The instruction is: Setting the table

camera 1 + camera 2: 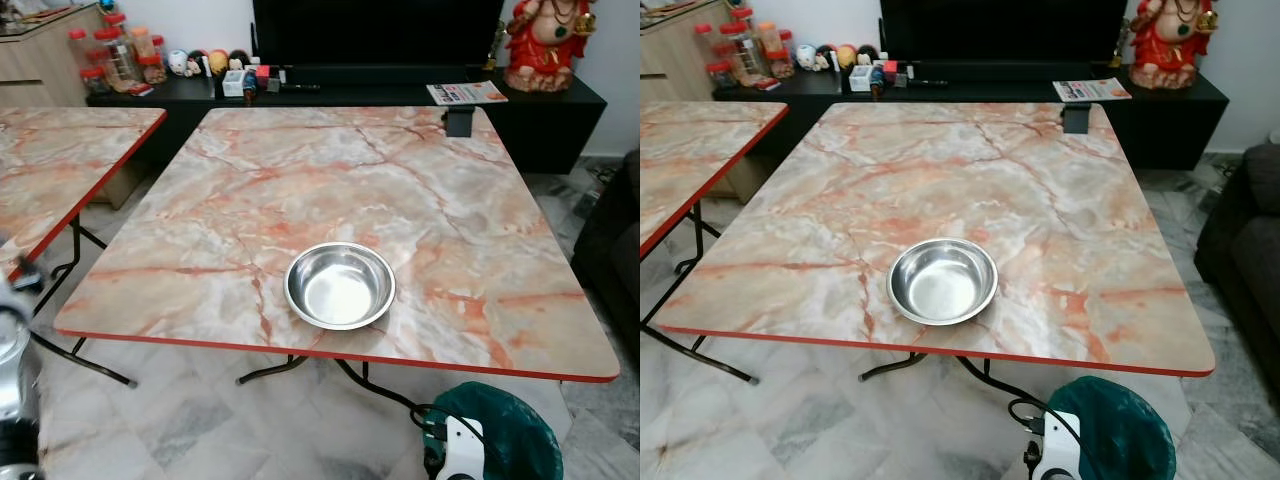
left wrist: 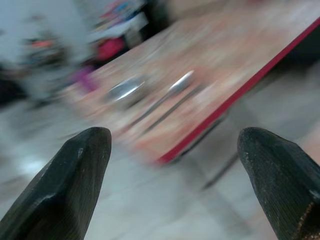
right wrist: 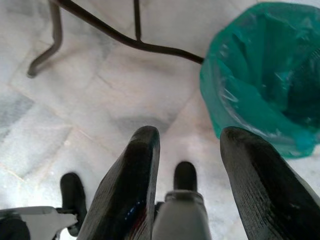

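Note:
An empty steel bowl (image 1: 340, 285) sits near the front edge of the marble-patterned table (image 1: 330, 160), which has a red rim. My left gripper (image 2: 175, 135) is open and empty, raised beside the neighbouring table. Its blurred wrist view shows a shiny metal dish (image 2: 125, 90) and what looks like a spoon (image 2: 181, 81) with other long cutlery on a red-edged tabletop. My right gripper (image 3: 192, 135) is open and empty, hanging over the floor next to the green bin (image 3: 265, 75). The silver left arm (image 1: 10, 370) shows at the lower left.
A second marble table (image 1: 50, 170) stands to the left. Behind is a black TV console (image 1: 380, 85) with jars (image 1: 115, 55), toys and a red statue (image 1: 545, 40). A small black object (image 1: 458, 120) sits at the table's far edge. A dark sofa (image 1: 615, 250) is on the right.

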You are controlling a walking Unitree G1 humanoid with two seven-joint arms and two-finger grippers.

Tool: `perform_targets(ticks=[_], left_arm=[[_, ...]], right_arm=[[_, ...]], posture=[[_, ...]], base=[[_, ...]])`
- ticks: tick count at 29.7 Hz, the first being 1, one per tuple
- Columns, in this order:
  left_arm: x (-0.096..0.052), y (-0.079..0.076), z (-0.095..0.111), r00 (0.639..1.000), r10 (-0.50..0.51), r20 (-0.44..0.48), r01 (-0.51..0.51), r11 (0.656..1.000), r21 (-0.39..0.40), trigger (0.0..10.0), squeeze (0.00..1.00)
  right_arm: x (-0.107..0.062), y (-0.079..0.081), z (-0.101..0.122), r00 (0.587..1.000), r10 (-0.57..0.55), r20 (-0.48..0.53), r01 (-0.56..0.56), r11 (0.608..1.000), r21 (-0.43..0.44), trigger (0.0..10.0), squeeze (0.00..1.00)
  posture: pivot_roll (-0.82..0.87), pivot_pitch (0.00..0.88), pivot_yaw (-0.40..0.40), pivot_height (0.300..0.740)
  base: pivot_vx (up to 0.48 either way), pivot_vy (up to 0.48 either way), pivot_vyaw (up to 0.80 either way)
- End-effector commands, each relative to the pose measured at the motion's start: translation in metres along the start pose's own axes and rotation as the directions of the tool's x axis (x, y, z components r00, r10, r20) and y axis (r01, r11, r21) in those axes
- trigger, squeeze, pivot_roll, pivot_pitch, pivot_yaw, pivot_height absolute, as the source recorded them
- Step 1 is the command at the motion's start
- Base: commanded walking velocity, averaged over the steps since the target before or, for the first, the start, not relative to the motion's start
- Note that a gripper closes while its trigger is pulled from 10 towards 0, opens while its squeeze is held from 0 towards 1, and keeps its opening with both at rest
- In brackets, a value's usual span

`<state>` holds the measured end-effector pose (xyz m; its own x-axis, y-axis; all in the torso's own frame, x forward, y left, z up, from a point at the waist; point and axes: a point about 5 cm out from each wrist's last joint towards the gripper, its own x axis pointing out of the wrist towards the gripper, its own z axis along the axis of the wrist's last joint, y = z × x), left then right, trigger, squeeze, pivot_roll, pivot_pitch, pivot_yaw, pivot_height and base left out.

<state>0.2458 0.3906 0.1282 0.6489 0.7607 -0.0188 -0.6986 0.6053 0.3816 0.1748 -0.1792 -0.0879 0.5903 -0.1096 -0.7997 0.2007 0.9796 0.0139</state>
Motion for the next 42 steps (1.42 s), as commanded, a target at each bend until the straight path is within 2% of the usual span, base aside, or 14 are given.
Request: perform_targets(ticks=[1,3,6,7,9,13,16,17,18,21,24,27,32,42], left_arm=[[-0.003,0.008,-0.028,0.996,0.055,-0.068,-0.049,0.996,0.078,10.0,0.00],[-0.005,0.012,-0.039,0.993,0.071,-0.098,-0.063,0.995,0.084,10.0,0.00],[-0.033,0.017,-0.109,0.938,0.076,-0.340,-0.043,0.994,0.102,10.0,0.00],[-0.033,0.017,-0.109,0.938,0.076,-0.340,-0.043,0.994,0.102,10.0,0.00],[-0.060,0.011,-0.146,0.873,0.037,-0.487,-0.004,0.998,0.067,10.0,0.00],[-0.077,-0.002,-0.162,0.832,-0.041,-0.554,0.067,0.997,0.028,10.0,0.00],[-0.118,-0.063,-0.178,0.680,-0.412,-0.606,0.444,0.890,-0.106,10.0,0.00],[-0.118,-0.063,-0.178,0.680,-0.412,-0.606,0.444,0.890,-0.106,10.0,0.00],[-0.134,-0.086,-0.179,0.604,-0.524,-0.601,0.551,0.819,-0.160,10.0,0.00],[-0.137,-0.091,-0.179,0.591,-0.543,-0.597,0.563,0.807,-0.176,10.0,0.00],[-0.160,-0.128,-0.171,0.481,-0.664,-0.572,0.718,0.673,-0.178,10.0,0.00],[-0.168,-0.138,-0.169,0.442,-0.689,-0.574,0.768,0.622,-0.155,10.0,0.00],[-0.172,-0.147,-0.166,0.424,-0.712,-0.559,0.788,0.595,-0.159,10.0,0.00],[-0.178,-0.143,-0.172,0.422,-0.695,-0.583,0.761,0.620,-0.189,10.0,0.00]], right_arm=[[0.000,0.000,0.000,1.000,0.000,-0.004,0.000,1.000,-0.003,10.0,0.00],[0.000,0.000,0.000,1.000,0.000,-0.005,0.000,1.000,-0.003,10.0,0.00],[0.000,0.000,-0.002,1.000,-0.003,-0.009,0.002,1.000,-0.004,10.0,0.00],[0.000,0.000,-0.002,1.000,-0.003,-0.009,0.002,1.000,-0.004,10.0,0.00],[-0.001,-0.002,-0.003,1.000,-0.010,-0.011,0.010,1.000,0.005,10.0,0.00],[0.000,-0.003,-0.002,1.000,-0.013,-0.009,0.013,1.000,0.008,10.0,0.00],[0.000,-0.003,-0.001,1.000,-0.018,-0.007,0.018,1.000,0.008,10.0,0.00],[0.000,-0.003,-0.001,1.000,-0.018,-0.007,0.018,1.000,0.008,10.0,0.00],[0.000,-0.004,0.000,1.000,-0.018,-0.006,0.018,1.000,0.005,10.0,0.00],[0.000,-0.004,0.001,1.000,-0.018,-0.006,0.018,1.000,0.003,10.0,0.00],[0.000,-0.005,-0.001,0.999,-0.018,-0.028,0.017,1.000,-0.022,10.0,0.00],[0.000,-0.004,-0.001,0.999,-0.016,-0.032,0.016,0.999,-0.028,10.0,0.00],[0.000,-0.005,-0.003,0.999,-0.018,-0.034,0.017,1.000,-0.023,10.0,0.00],[0.000,-0.007,-0.004,0.999,-0.015,-0.041,0.014,1.000,-0.027,10.0,0.00]], posture=[[0.09,0.000,0.037,0.740],[0.09,0.000,0.037,0.740],[0.08,0.000,0.038,0.740],[0.08,0.000,0.038,0.740],[0.07,0.000,0.041,0.740],[0.07,0.000,0.041,0.740],[0.06,0.000,0.034,0.740],[0.06,0.000,0.034,0.740],[0.06,0.000,0.034,0.740],[0.06,0.000,0.034,0.740],[0.04,0.000,0.035,0.740],[0.04,0.000,0.036,0.740],[0.03,0.000,0.039,0.740],[0.01,0.000,0.036,0.740]], base=[[0.000,0.000,0.00],[0.000,0.000,0.00],[0.000,0.000,0.00],[0.000,0.000,0.00],[0.000,0.000,0.00],[0.000,0.000,0.00],[0.000,0.000,0.00],[0.000,0.000,0.00],[0.000,0.000,0.00],[0.000,0.000,0.00],[0.000,0.000,0.00],[0.000,0.000,0.00],[0.000,0.000,0.00],[0.000,0.165,0.00]])
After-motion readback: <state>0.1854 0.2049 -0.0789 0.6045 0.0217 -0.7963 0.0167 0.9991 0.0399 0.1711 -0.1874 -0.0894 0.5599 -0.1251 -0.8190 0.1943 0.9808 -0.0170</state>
